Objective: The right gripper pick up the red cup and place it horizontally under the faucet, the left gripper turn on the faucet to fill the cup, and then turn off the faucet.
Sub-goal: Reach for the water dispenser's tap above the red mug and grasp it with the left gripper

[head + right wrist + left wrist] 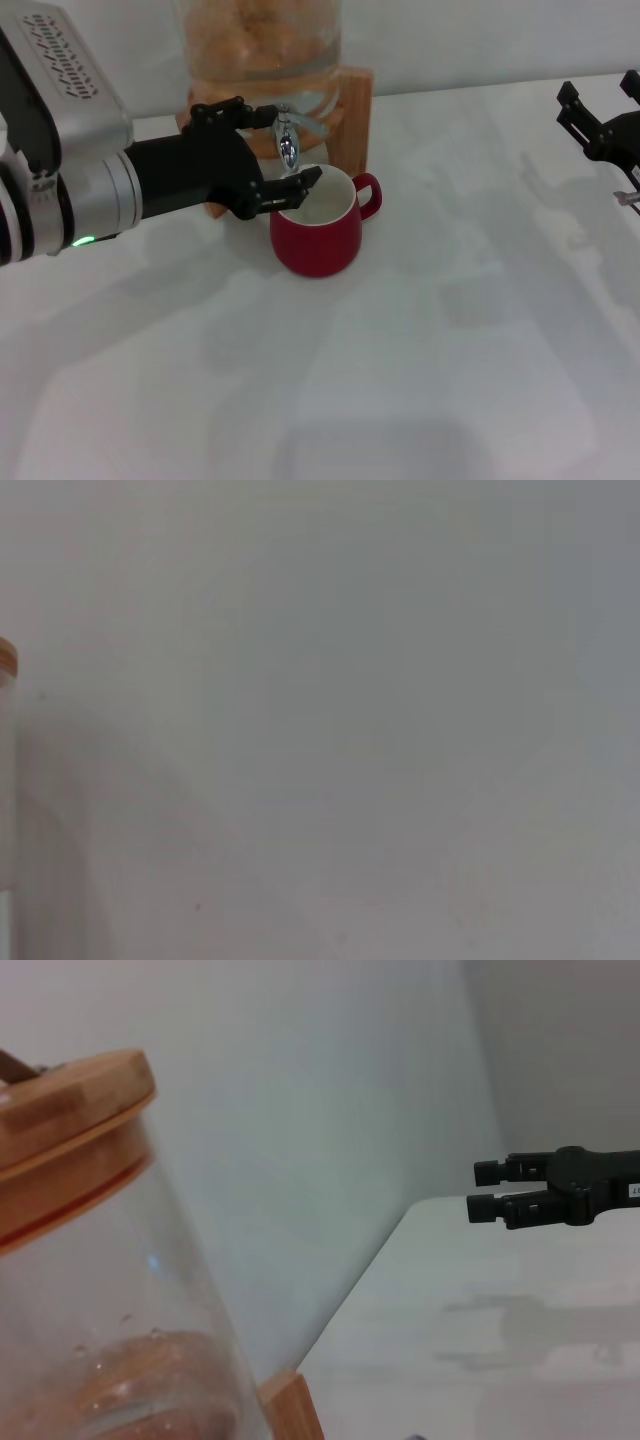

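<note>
So over on the left of the head view, the left arm (70,160) comes in with its ribbed grey housing and a little green light lit on the underside. The left gripper (268,150) is right up at the faucet (287,140), fingers spread apart: one black finger (232,110) sits up by the top of the spigot, the other one (298,186) is lower down, hanging just over the rim of the red cup (318,225). The chrome faucet sits in the gap between them. Can't tell if either finger is actually touching the lever.

The faucet pokes out of a glass jar (262,50) with something orange-ish inside, sitting in a wooden stand (352,115) at the far side of the white table (420,350). The left wrist view shows the same jar (90,1340) close up with its wooden lid (70,1120).

The red cup stands upright on the table right below the spout, white inside showing, small loop handle (368,196) pointing right. It's just in front of the stand. Couldn't say if there's water in it.

Way off on the right edge, well clear of the cup, is the right gripper (600,110), up above the table, fingers apart and holding nothing. It also shows in the left wrist view (488,1190), far off.
</note>
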### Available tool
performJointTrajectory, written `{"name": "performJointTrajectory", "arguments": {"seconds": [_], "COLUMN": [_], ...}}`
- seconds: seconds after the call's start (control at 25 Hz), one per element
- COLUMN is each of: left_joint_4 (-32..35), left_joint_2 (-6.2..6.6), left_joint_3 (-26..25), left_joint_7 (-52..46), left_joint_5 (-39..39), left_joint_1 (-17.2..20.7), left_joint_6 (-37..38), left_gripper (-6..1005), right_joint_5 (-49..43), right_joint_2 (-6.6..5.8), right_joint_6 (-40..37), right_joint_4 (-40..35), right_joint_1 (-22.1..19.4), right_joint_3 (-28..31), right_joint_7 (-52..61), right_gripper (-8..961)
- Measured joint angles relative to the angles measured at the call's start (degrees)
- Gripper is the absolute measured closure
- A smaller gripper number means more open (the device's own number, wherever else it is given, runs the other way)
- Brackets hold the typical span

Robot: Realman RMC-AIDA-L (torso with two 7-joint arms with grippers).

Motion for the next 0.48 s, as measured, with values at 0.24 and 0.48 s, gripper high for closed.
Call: {"name": "performJointTrajectory", "arguments": {"seconds": [0.24, 0.48], "left_joint_4": [-1.1, -2.1], "left_joint_2": [0.07, 0.18], "left_joint_3": [0.5, 0.7], "left_joint_7": [0.9, 1.6], "left_joint_5": [-0.2, 0.0], "left_joint_1": [-0.7, -1.8], "left_joint_6": [0.0, 0.7], "left_gripper": [213, 213], "right_joint_5": [0.2, 0.1], "right_joint_2": [-0.06, -0.09], "right_joint_6": [0.1, 0.2], "right_joint_4": [0.0, 0.0], "right_joint_1": [0.1, 0.2], "right_joint_3": [0.0, 0.0], "right_joint_7": [0.0, 0.0], "right_gripper": [110, 110]}}
